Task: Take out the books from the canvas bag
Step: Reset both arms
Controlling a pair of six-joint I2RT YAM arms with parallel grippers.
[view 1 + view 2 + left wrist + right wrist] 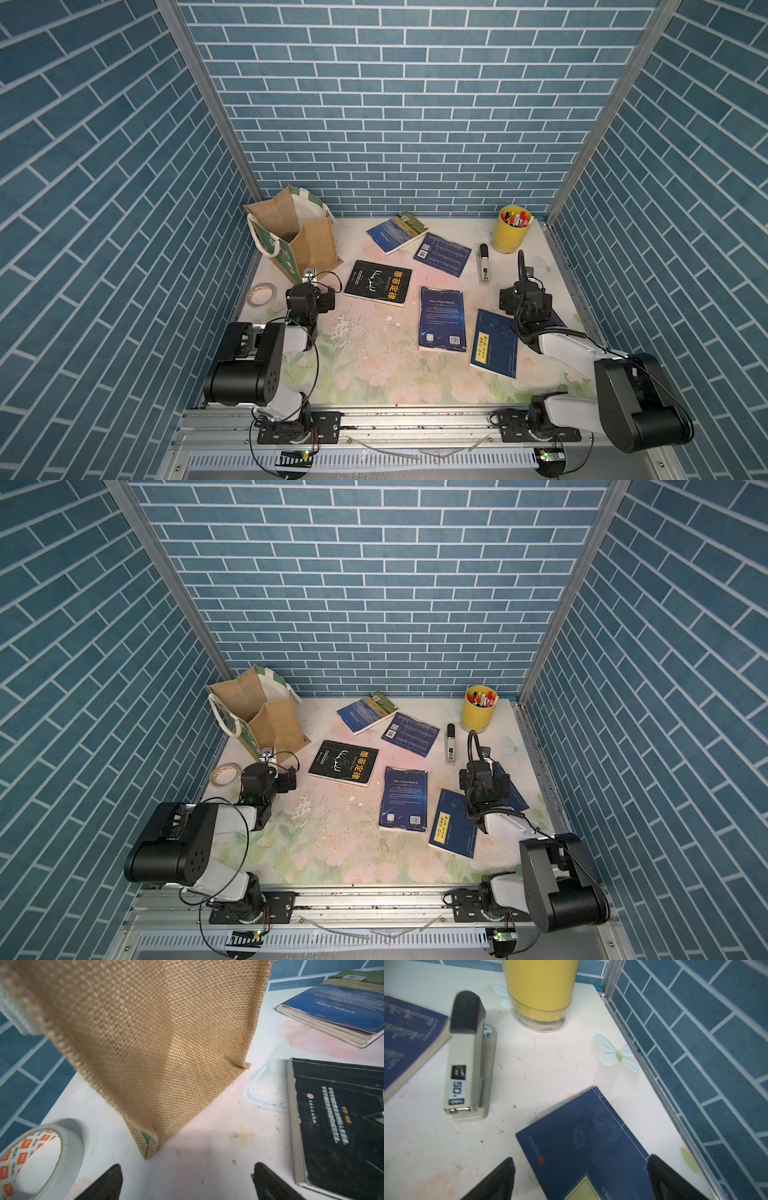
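Across both top views, holdings of the counter point(374, 374): canvas bag point(318, 245), upright in the upper left of the frame, mouth gaping, no book showing over its rim, its floor hidden. Five books lie flat, apart from the bag: olive-spine book point(397, 233) and barcode-back book point(443, 253) at upper centre, black book point(378, 283) just right of the bag, Little Prince book point(441, 319) at centre, yellow-strip book point(494, 344) at lower right. Sundries: pen cup point(510, 228), stapler point(483, 264), tape roll point(262, 294). Left wrist view: left claw point(187, 1167), released, jaws wide and empty, near the bag's bottom corner, with the tape roll at lower left and the black book at right. Right wrist view: right claw point(581, 1159), released, jaws wide, straddling a sixth book point(581, 1126) that lies flat at lower centre; whether a jaw touches it cannot be told. Extraction appears complete, pending sight of the bag's floor. Hazards: a low retreat by the right claw could drag the sixth book or knock the stapler; a forward nudge by the left claw could topple the bag.
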